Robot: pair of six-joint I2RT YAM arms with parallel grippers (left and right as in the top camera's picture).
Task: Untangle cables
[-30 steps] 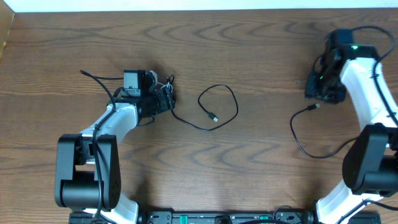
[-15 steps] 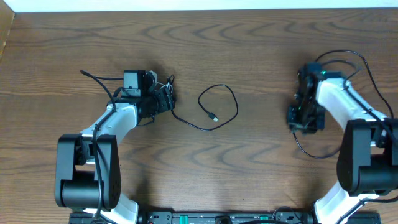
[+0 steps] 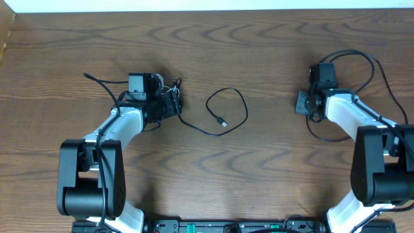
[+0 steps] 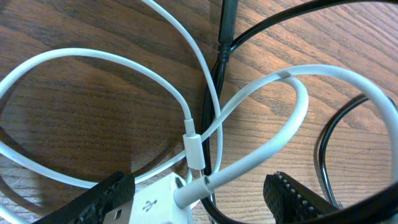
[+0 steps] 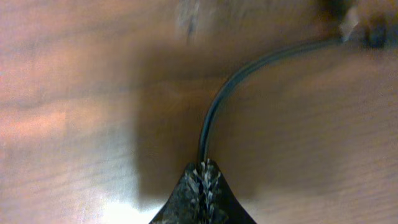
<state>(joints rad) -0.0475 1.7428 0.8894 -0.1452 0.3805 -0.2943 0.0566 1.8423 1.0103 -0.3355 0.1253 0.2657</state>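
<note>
The white cable (image 4: 93, 59) lies in loops crossed over a black cable (image 4: 214, 93) on the wooden table. My left gripper (image 4: 199, 205) is open, its fingers either side of the white USB plug (image 4: 158, 202), low over the tangle (image 3: 169, 90). From there the black cable runs to a loose loop (image 3: 244, 107) ending in a small plug (image 3: 222, 123). At the right, my right gripper (image 3: 301, 103) is shut on another thin black cable (image 5: 214, 106), which comes out from between the fingertips (image 5: 193, 186) and curves away. Its slack (image 3: 320, 138) trails beside the arm.
The table's far edge meets a white wall (image 3: 207, 5). Thicker black wires (image 3: 362, 61) arch over the right arm. Both arm bases (image 3: 84, 188) stand at the near edge. Bare wood lies between the middle loop and the right gripper.
My right arm swung left from the far right, dropped onto the black cable's plug end, closed on it and drew it toward the far side. The left arm and tangle stayed still.
</note>
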